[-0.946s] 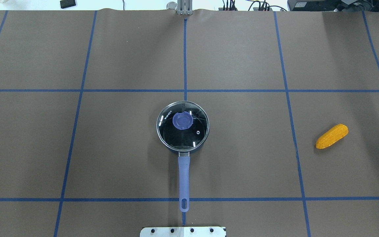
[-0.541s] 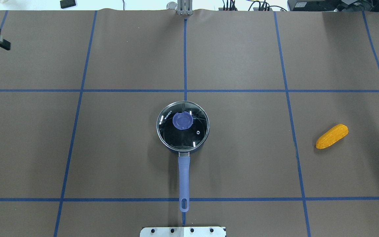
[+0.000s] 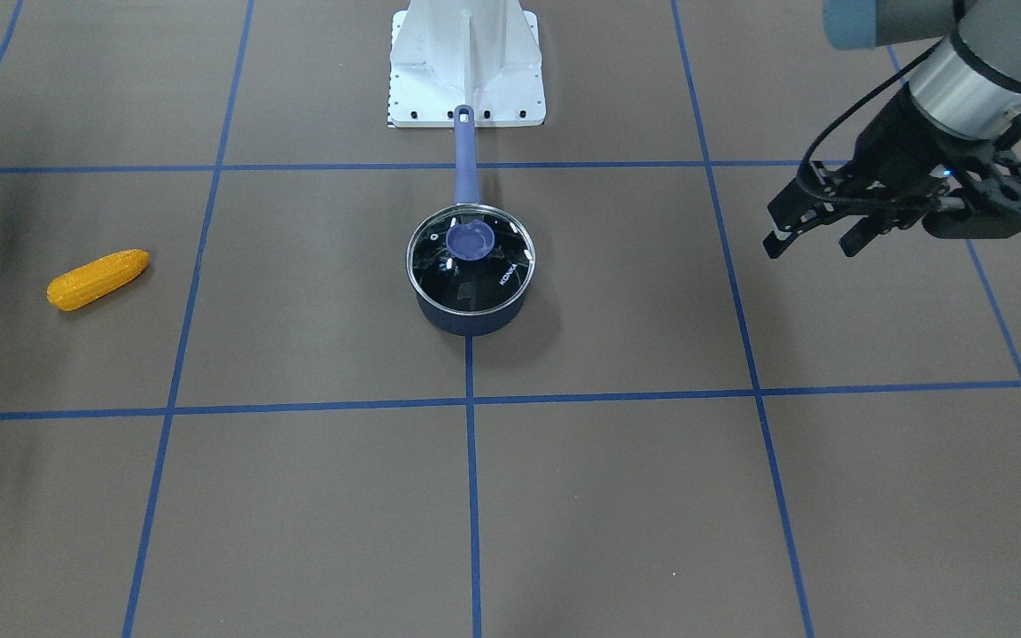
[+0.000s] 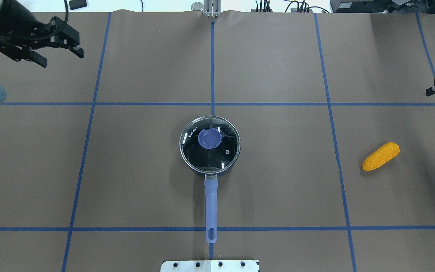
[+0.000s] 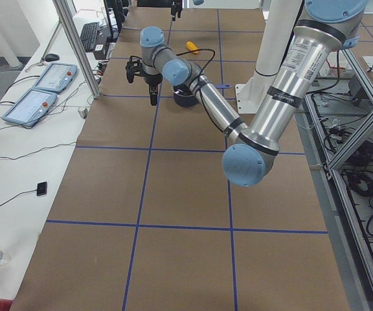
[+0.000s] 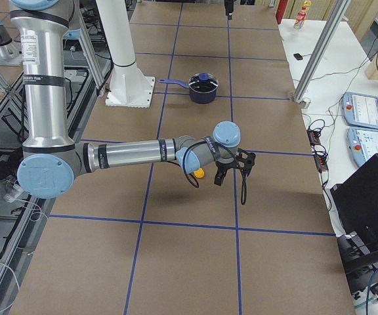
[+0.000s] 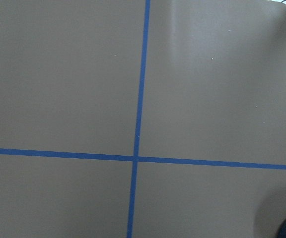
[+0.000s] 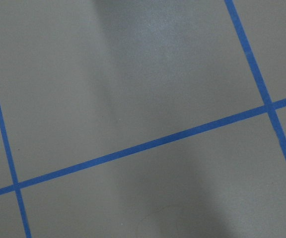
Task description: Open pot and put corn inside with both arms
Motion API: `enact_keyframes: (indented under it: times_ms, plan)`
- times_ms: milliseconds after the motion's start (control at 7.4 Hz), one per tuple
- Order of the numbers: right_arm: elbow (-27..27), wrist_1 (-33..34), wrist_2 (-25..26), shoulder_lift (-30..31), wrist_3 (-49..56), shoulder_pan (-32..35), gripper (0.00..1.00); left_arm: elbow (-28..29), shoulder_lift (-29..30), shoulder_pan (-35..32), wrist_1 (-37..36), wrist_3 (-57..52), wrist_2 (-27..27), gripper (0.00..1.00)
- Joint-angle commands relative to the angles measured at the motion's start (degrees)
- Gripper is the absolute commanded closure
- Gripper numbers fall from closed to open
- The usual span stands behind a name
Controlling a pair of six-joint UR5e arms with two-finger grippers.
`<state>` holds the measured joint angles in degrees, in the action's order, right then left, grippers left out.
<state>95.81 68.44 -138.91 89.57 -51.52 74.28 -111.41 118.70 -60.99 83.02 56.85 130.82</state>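
Swung farther in, the left gripper (image 3: 812,246) and right gripper (image 6: 231,172) hang agape (both far from pot (image 3: 466,321)).

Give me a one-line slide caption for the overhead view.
Pot with lid on at centre, corn lying apart to its right, left gripper, jaws open, at far left.

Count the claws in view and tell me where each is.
2. The left claw hovers over the far-left part of the table. The right claw hovers over its right side, near the corn. No others show.
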Motion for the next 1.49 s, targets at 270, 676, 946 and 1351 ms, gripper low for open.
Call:
enact_keyframes:
  times_ms: [270, 676, 946, 1351]
  plan:
    - [4.3, -0.1, 0.2, 2.7, -6.0, -5.1, 0.00, 4.8, 12.7, 12.8, -3.1, 14.4, -10.5, 0.02]
    - [9.3, -0.7, 0.4, 6.0, -12.0, -8.6, 0.00, 7.9, 17.8, 20.2, -2.9, 20.8, -16.0, 0.02]
    - [9.3, -8.5, 5.5, 8.9, -18.9, -13.5, 0.00, 8.8, 19.5, 24.9, -2.7, 23.6, -20.2, 0.02]
    - [9.2, -8.9, 6.4, 8.9, -20.5, -15.3, 0.00, 9.4, 19.5, 29.7, -2.3, 26.4, -24.4, 0.02]
